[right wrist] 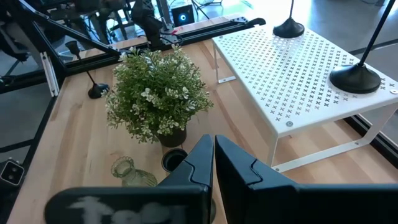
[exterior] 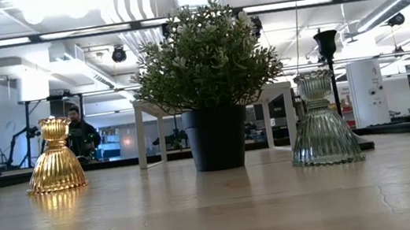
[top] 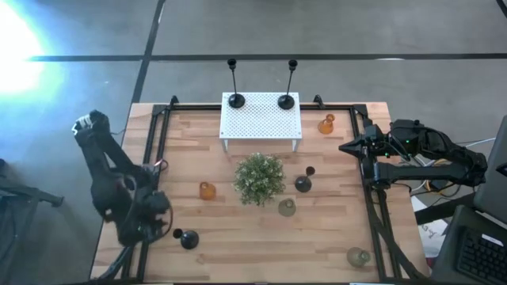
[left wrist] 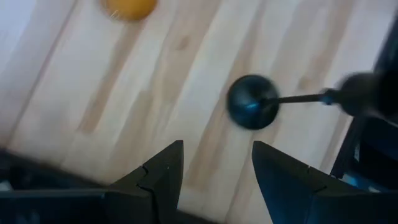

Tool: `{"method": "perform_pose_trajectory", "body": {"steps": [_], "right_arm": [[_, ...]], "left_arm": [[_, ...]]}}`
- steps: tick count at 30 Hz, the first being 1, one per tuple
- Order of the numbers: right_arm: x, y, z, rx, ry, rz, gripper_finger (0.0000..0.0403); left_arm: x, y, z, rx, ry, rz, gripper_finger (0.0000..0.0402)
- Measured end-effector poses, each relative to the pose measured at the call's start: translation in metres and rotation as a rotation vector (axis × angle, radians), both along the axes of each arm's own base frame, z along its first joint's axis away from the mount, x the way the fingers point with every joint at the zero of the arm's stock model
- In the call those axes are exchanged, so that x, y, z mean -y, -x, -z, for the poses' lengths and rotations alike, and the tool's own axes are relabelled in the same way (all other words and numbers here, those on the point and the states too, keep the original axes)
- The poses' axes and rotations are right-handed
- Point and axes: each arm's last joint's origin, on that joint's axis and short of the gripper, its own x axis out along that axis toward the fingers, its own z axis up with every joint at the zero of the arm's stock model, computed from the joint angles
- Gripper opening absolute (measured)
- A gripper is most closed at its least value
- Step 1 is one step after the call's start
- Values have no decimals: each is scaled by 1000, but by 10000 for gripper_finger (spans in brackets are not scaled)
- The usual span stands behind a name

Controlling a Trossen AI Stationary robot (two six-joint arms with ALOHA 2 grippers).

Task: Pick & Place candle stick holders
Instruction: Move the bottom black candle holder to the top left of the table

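Landmark: green plant mid-table. Left gripper sits well off the plant toward the table's near-left corner, fingers spread, nothing between them. A black stemmed holder stands just beside it, not touching; the wrist view is blurred, so probably upright. Right gripper hangs over the table's right rail, fingers pressed together, empty. Two tall black stems stand on the white stand behind the plant. Amber holder just left of the plant, clear-grey one near its front right.

The desk is pale, matt wood planks. The amber holder and grey holder are ribbed, glossy glass. The stand is white perforated metal.
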Motion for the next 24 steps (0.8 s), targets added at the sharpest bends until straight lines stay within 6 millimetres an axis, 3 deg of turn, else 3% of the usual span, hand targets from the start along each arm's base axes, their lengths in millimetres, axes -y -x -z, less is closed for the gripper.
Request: {"method": "perform_pose_trajectory", "body": {"steps": [5, 17, 24], "right_arm": [[0, 0, 0, 0, 0, 0, 13], [0, 0, 0, 0, 0, 0, 13], [0, 0, 0, 0, 0, 0, 13]], "left_arm": [[25, 3, 14, 30, -54, 58, 195], [53, -8, 45, -28, -173, 107, 194], [65, -19, 48, 127, -183, 174, 194]]}}
